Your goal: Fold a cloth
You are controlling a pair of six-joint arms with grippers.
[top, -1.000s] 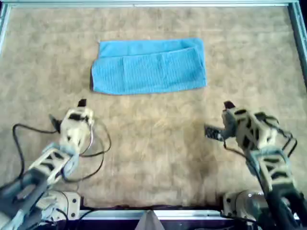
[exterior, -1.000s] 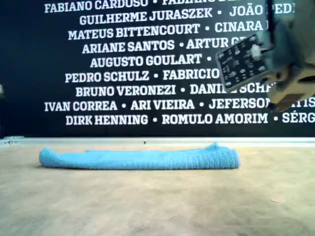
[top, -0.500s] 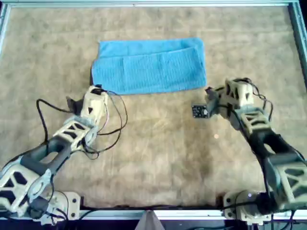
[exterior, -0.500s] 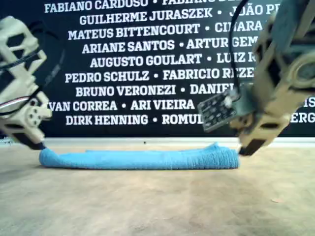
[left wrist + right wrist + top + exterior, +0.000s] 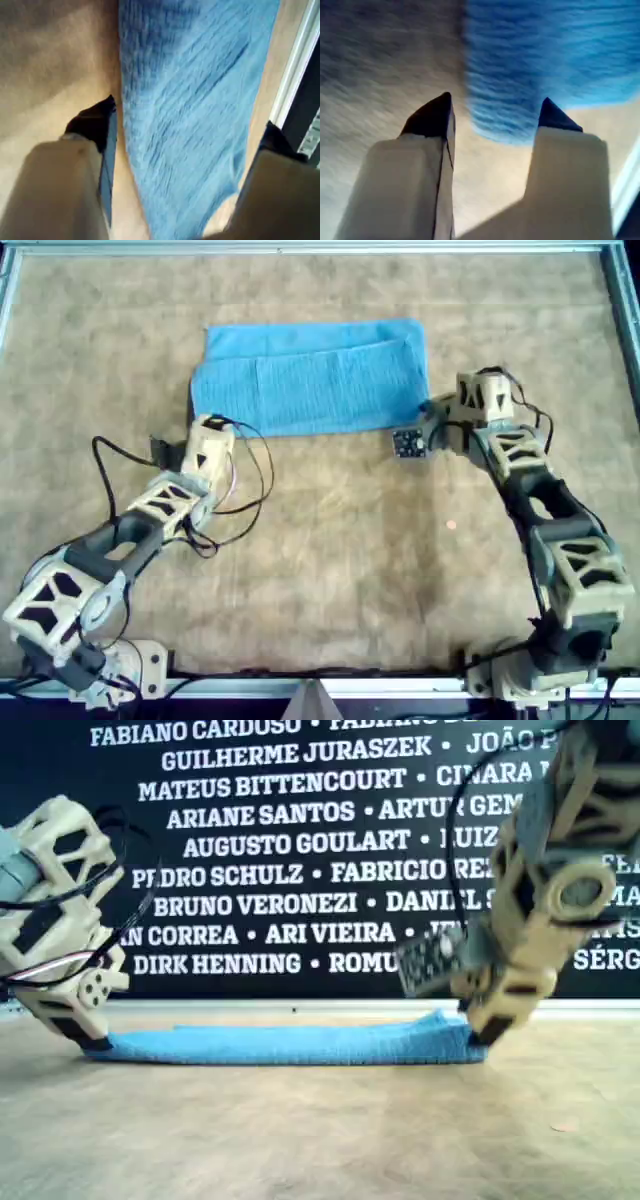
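- Lying flat on the brown mat (image 5: 320, 530), the cloth (image 5: 310, 380) is a light blue terry towel already folded once, its upper layer stopping short of the far edge.
- Left gripper (image 5: 199, 426): jaws spread wide, straddling one near corner of the cloth; nothing held.
- Right gripper (image 5: 436, 412): jaws parted, with the other near corner of the cloth between the tips; not yet closed on it.
- Judgement: step in hand is grasping both near corners. Do it well by lowering the tips to the mat, pinching both layers together, and closing both sides evenly so the fold stays square.
- Wall (image 5: 300, 850) behind the cloth carries white names: "ARIANE SANTOS", "PEDRO SCHULZ", "BRUNO VERONEZI", "DIRK HENNING".
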